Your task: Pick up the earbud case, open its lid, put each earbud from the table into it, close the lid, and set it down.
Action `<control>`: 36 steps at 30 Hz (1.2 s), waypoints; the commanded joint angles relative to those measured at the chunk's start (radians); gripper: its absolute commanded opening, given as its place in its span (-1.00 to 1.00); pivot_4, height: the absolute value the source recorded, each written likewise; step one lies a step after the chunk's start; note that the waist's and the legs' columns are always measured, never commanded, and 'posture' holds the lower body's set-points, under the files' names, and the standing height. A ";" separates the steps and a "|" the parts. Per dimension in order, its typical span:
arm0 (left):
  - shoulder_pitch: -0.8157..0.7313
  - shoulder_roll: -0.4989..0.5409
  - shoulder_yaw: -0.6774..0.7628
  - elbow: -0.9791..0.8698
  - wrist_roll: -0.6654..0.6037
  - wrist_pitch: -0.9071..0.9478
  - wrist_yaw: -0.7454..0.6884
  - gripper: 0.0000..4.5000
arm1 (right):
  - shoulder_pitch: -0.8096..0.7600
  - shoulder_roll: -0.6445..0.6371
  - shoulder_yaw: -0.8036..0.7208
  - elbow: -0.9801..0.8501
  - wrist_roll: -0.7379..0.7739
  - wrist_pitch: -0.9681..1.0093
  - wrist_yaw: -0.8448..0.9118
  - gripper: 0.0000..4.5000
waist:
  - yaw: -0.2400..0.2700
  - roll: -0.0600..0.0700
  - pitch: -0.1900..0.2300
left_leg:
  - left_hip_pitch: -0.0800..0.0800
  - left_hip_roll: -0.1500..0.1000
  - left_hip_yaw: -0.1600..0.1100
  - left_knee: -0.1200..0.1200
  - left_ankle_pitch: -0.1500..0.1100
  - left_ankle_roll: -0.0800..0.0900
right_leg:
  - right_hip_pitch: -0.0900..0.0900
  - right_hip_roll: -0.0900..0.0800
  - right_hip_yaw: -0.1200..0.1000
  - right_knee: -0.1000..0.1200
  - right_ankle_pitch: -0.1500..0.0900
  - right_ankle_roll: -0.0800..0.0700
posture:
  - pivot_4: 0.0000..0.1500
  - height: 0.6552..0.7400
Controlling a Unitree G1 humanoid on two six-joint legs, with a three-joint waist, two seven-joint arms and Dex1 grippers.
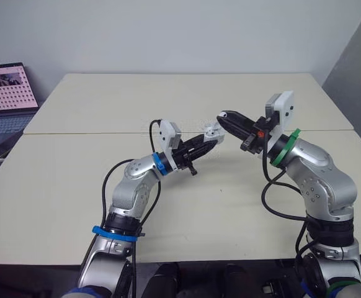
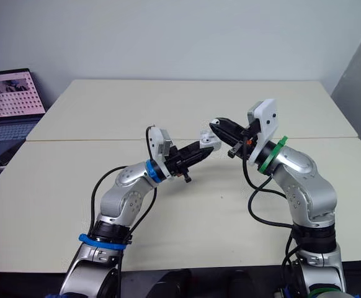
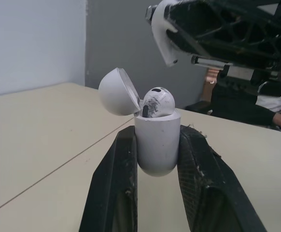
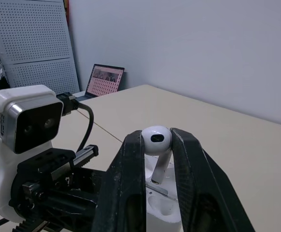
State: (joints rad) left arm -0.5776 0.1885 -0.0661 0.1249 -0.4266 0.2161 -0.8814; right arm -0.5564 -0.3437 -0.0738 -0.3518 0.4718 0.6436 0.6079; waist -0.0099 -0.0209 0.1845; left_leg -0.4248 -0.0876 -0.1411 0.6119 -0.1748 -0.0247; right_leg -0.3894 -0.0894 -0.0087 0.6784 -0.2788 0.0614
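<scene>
From the head camera, my left gripper (image 1: 206, 140) is raised above the table (image 1: 168, 93) and is closed on the earbud case (image 1: 213, 131). The case is in the air over the middle of the table, not resting on it. My right gripper (image 1: 225, 117) comes from the other side, with its tips just above and beside the case. What it carries is too small to tell from here. A laptop (image 1: 4, 93) with a lit screen stands at the far left, beyond the table edge.

In the left wrist view, my two left fingers (image 3: 116, 183) press the case from both sides. The case stands upright and its lid (image 3: 115, 92) is swung open and tilted back. The seated earbud (image 3: 157, 101) is inside the case, its round head showing above the rim. Above it, the held earbud (image 3: 163, 36) hangs in my right gripper with its stem pointing down, apart from the case. Behind, a person in dark clothing (image 3: 246, 104) is beside the table.

In the right wrist view, my right fingers are clamped on the head of the held earbud. Its stem goes down toward the open case below. I cannot tell if the stem touches the case. The camera box (image 4: 27, 121) of my left wrist is near, and a perforated panel (image 4: 34, 38) stands behind the laptop.
</scene>
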 commanded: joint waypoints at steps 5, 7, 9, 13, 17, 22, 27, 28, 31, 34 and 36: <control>-0.035 -0.002 0.014 -0.006 -0.015 -0.024 -0.021 -0.67 | 0.028 0.000 0.012 -0.032 0.020 -0.018 -0.020 -0.82 | -0.008 0.000 0.000 | 0.000 0.000 0.000 0.000 0.000 0.000 | 0.000 0.000 0.000 0.000 0.000 0.000 | 1.00 1.00; -0.034 -0.002 0.014 -0.009 -0.016 -0.024 -0.024 -0.67 | 0.038 -0.006 0.012 -0.027 0.017 -0.025 -0.020 -0.82 | -0.008 0.000 0.000 | 0.000 0.000 0.000 0.000 0.000 0.000 | 0.000 0.000 0.000 0.000 0.000 0.000 | 1.00 1.00; -0.033 -0.002 0.015 -0.012 -0.017 -0.024 -0.027 -0.67 | 0.043 -0.009 0.008 -0.020 0.016 -0.028 -0.023 -0.82 | -0.008 0.000 0.000 | 0.000 0.000 0.000 0.000 0.000 0.000 | 0.000 0.000 0.000 0.000 0.000 0.000 | 1.00 1.00; -0.029 -0.002 0.015 -0.018 -0.018 -0.026 -0.034 -0.67 | 0.047 -0.015 0.002 -0.007 0.014 -0.034 -0.024 -0.82 | -0.009 0.000 0.000 | 0.000 0.000 0.000 0.000 0.000 0.000 | 0.000 0.000 0.000 0.000 0.000 0.000 | 1.00 1.00; -0.029 -0.001 0.018 -0.025 -0.021 -0.025 -0.036 -0.67 | 0.052 -0.022 0.005 0.002 0.008 -0.042 -0.023 -0.82 | -0.009 0.000 0.000 | 0.000 0.000 0.000 0.000 0.000 0.000 | 0.000 0.000 0.000 0.000 0.000 0.000 | 1.00 1.00; -0.031 -0.003 0.019 -0.033 -0.024 -0.025 -0.039 -0.67 | 0.059 -0.031 0.021 -0.002 0.002 -0.044 -0.020 -0.82 | -0.009 0.000 0.000 | 0.000 0.000 0.000 0.000 0.000 0.000 | 0.000 0.000 0.000 0.000 0.000 0.000 | 1.00 1.00; -0.031 -0.008 0.017 -0.041 -0.025 -0.021 -0.039 -0.67 | 0.061 -0.034 0.036 -0.005 0.001 -0.040 -0.021 -0.82 | -0.009 0.000 0.000 | 0.000 0.000 0.000 0.000 0.000 0.000 | 0.000 0.000 0.000 0.000 0.000 0.000 | 1.00 1.00; -0.030 -0.008 0.018 -0.042 -0.026 -0.020 -0.038 -0.67 | 0.063 -0.035 0.038 -0.006 0.002 -0.040 -0.021 -0.82 | -0.009 0.000 0.000 | 0.000 0.000 0.000 0.000 0.000 0.000 | 0.000 0.000 0.000 0.000 0.000 0.000 | 1.00 1.00; -0.030 -0.007 0.019 -0.044 -0.027 -0.018 -0.037 -0.67 | 0.068 -0.039 0.037 -0.009 0.008 -0.036 -0.017 -0.37 | -0.009 0.000 0.000 | 0.000 0.000 0.000 0.000 0.000 0.000 | 0.000 0.000 0.000 0.000 0.000 0.000 | 1.00 1.00; -0.029 -0.004 0.019 -0.044 -0.025 -0.018 -0.038 -0.67 | 0.071 -0.041 0.032 -0.014 0.023 -0.032 -0.014 0.12 | -0.009 0.000 0.000 | 0.000 0.000 0.000 0.000 0.000 0.000 | 0.000 0.000 0.000 0.000 0.000 0.000 | 1.00 1.00; -0.028 -0.003 0.018 -0.042 -0.024 -0.018 -0.038 -0.67 | 0.070 -0.043 0.027 -0.020 0.032 -0.032 -0.011 0.12 | -0.009 0.000 0.000 | 0.000 0.000 0.000 0.000 0.000 0.000 | 0.000 0.000 0.000 0.000 0.000 0.000 | 1.00 1.00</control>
State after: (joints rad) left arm -0.5871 0.1903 -0.0533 0.1289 -0.4307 0.2126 -0.9150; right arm -0.4836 -0.3830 -0.0383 -0.3438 0.4881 0.6185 0.5903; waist -0.0193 -0.0209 0.1845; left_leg -0.4246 -0.0874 -0.1414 0.6118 -0.1748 -0.0247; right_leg -0.3893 -0.0894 -0.0088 0.6785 -0.2788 0.0615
